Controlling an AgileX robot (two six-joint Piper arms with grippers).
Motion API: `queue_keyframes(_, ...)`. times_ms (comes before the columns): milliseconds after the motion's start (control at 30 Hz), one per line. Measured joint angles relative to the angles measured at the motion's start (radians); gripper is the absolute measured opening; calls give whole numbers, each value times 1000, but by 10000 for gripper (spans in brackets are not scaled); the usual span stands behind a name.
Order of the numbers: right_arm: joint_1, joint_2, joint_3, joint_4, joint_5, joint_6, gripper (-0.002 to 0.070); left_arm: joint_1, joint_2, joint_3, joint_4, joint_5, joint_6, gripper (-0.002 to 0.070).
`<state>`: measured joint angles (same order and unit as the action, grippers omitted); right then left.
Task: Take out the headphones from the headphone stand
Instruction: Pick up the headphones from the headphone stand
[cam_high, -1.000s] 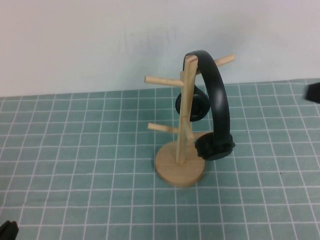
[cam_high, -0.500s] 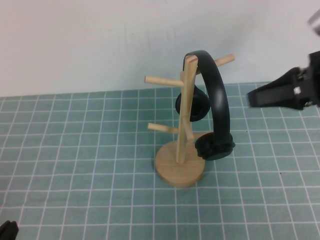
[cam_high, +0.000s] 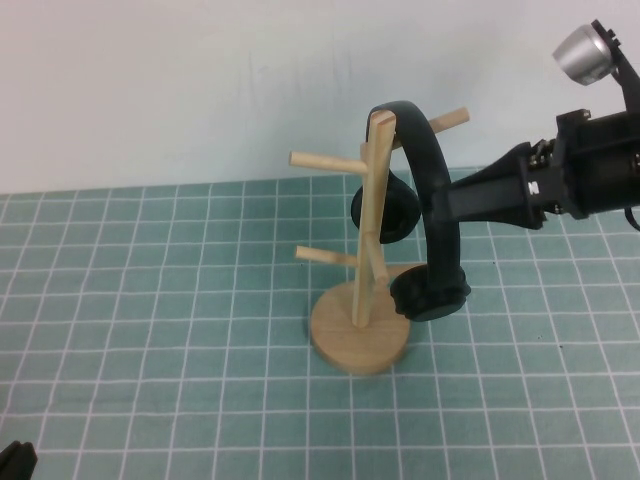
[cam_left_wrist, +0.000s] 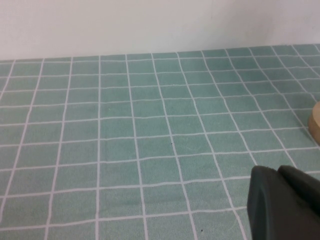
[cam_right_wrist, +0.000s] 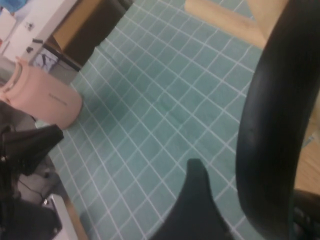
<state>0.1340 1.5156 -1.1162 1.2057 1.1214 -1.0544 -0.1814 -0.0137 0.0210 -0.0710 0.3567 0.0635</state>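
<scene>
The black headphones hang by their headband over the top of the wooden headphone stand, one ear cup low on the right, the other behind the post. My right gripper reaches in from the right at mid-height of the headband, open. In the right wrist view the headband stands close beside one finger with a gap between them; the other finger is hidden. My left gripper rests shut over the mat near the front left corner, far from the stand.
A green gridded mat covers the table, with a white wall behind. The stand's round base sits mid-table; its edge shows in the left wrist view. A pink object lies beyond the mat's edge.
My right gripper has come in from the right edge to the headband, and its jaws have opened. The headphones and stand have not moved. The left arm is still.
</scene>
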Motion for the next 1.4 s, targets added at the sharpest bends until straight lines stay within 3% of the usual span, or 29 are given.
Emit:
queue_keyframes(600, 50, 75, 0, 129, -9, -52, 469, 0, 0, 0, 0, 0, 0, -6)
queue_keyframes(700, 50, 77, 0, 131, -15, -54, 399, 0, 0, 0, 0, 0, 0, -6)
queue_keyframes(900, 50, 77, 0, 132, -22, -56, 160, 0, 0, 0, 0, 0, 0, -6)
queue_keyframes(1033, 50, 77, 0, 137, -22, -60, 74, 0, 0, 0, 0, 0, 0, -6)
queue_keyframes(1400, 50, 81, 0, 157, 33, -136, 60, 0, 0, 0, 0, 0, 0, -6)
